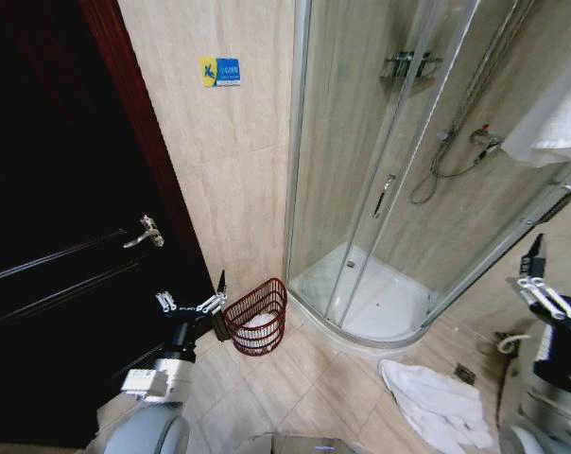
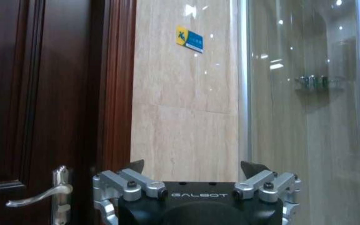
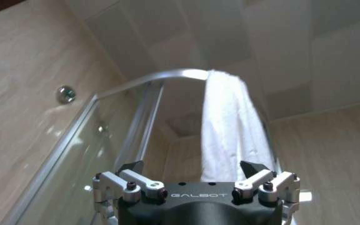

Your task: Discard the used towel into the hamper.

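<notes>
So the small round dark red-brown wire-weave hamper (image 1: 257, 317) sits on the beige tiled floor (image 1: 295, 388) right at the foot of the marble-look wall, in the corner between the dark wood door (image 1: 49, 236) and the curved glass shower enclosure (image 1: 389, 189). In the head view it's around 7 o'clock from centre. It stands upright, long axis vertical, open mouth facing up, and it flares wider toward the rim. The open weave lets you see something white lying in the bottom; can't tell exactly what.

A crumpled white terry towel (image 1: 437, 402) lies on the floor at about 5 o'clock, well apart from the hamper, with its long axis running diagonally from near the shower curb out toward the lower right. Soft and bunched, lots of folds.

The left gripper (image 1: 193, 303) hangs just beside the hamper, at its 9 o'clock, jaws spread wide with nothing in them. The left wrist view has the same spread fingers (image 2: 144, 180) facing the wall and the chrome lever door handle (image 2: 39, 194).

The right gripper (image 1: 536, 274) is up at 3 o'clock, jaws also wide apart and empty. Its wrist camera looks up at another white towel (image 3: 230, 136) draped over the curved metal shower rail (image 3: 148, 79), hanging straight down.
</notes>
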Available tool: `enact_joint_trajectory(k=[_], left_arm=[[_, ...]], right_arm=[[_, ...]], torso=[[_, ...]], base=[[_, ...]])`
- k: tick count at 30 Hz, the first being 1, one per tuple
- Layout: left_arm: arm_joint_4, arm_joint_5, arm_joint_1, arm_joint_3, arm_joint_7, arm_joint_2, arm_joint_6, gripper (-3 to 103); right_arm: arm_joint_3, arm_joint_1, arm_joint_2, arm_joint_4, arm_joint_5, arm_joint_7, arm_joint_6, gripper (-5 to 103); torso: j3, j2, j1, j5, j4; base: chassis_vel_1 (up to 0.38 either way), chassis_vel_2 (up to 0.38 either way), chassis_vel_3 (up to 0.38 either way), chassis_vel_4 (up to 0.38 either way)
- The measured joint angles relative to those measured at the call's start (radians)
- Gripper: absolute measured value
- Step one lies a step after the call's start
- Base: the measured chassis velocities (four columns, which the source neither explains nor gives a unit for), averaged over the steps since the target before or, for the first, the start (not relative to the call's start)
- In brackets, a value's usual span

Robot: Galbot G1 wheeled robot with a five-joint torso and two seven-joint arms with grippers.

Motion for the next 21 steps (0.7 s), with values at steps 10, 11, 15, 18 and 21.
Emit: enact_joint_trajectory(k=[10, 11, 15, 18, 21], left_arm=[[0.001, -0.001, 0.0, 0.0, -0.001, 0.0, 0.0, 100], [0.001, -0.001, 0.0, 0.0, -0.001, 0.0, 0.0, 100], [0.001, -0.001, 0.0, 0.0, -0.001, 0.0, 0.0, 100], [0.001, -0.001, 0.0, 0.0, -0.001, 0.0, 0.0, 100], [0.001, -0.001, 0.0, 0.0, -0.001, 0.0, 0.0, 100]], right_arm=[[0.213, 0.106, -0.162, -0.035, 0.16, 0.066, -0.019, 100], [0.239, 0.107, -0.184, -0.053, 0.168, 0.072, -0.017, 100], [0.27, 0.118, -0.22, -0.07, 0.178, 0.077, -0.016, 100], [0.285, 0.129, -0.248, -0.076, 0.19, 0.085, -0.019, 100], [0.3, 0.133, -0.265, -0.079, 0.195, 0.091, -0.047, 100]], torso=[[0.0, 0.0, 0.0, 0.0003, 0.0002], [0.0, 0.0, 0.0, 0.0001, 0.0001], [0.0, 0.0, 0.0, -0.0001, 0.0], [0.0, 0.0, 0.0, -0.0002, 0.0001], [0.0, 0.0, 0.0, -0.0002, 0.0001]], base=[[0.0, 0.0, 0.0, 0.0], [0.0, 0.0, 0.0, 0.0], [0.0, 0.0, 0.0, 0.0], [0.0, 0.0, 0.0, 0.0], [0.0, 0.0, 0.0, 0.0]])
